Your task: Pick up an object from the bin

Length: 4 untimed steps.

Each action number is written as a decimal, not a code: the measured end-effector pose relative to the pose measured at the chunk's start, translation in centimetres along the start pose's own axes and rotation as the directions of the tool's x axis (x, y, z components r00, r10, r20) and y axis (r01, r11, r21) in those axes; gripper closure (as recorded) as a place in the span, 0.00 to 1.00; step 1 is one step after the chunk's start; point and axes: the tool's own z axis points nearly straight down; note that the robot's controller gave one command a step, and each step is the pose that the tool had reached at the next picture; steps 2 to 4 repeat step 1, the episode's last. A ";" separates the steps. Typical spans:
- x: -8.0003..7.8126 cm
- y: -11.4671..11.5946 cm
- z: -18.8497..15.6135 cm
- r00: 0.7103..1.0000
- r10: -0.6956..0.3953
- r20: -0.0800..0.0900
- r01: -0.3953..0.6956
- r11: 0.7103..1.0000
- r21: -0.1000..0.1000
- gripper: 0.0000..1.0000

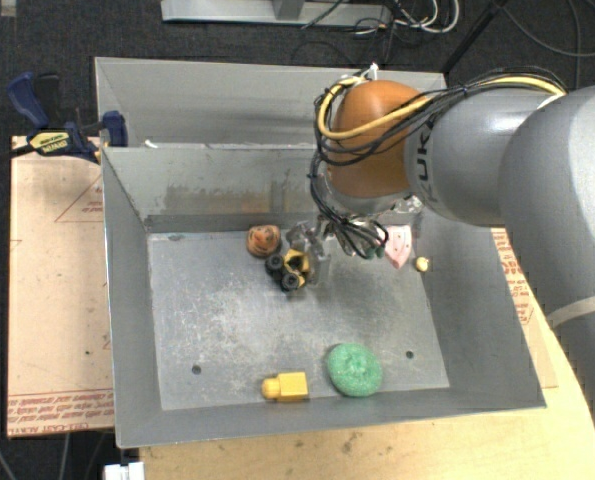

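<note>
In the upper middle of the frame the gripper [309, 246], wide or narrow I cannot tell, sits just beside a small black-and-yellow toy [292, 267] that looks light, hard and knobbly, probably best pinched across its narrow middle.

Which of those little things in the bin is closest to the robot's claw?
The black-and-yellow toy, right beside the gripper. The orange lump lies a bit further left; the green sponge and yellow block sit far off at the front.
</note>
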 end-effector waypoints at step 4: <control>3.3 -1.5 -11.6 1.000 0.009 0.000 -0.009 1.000 0.001 1.00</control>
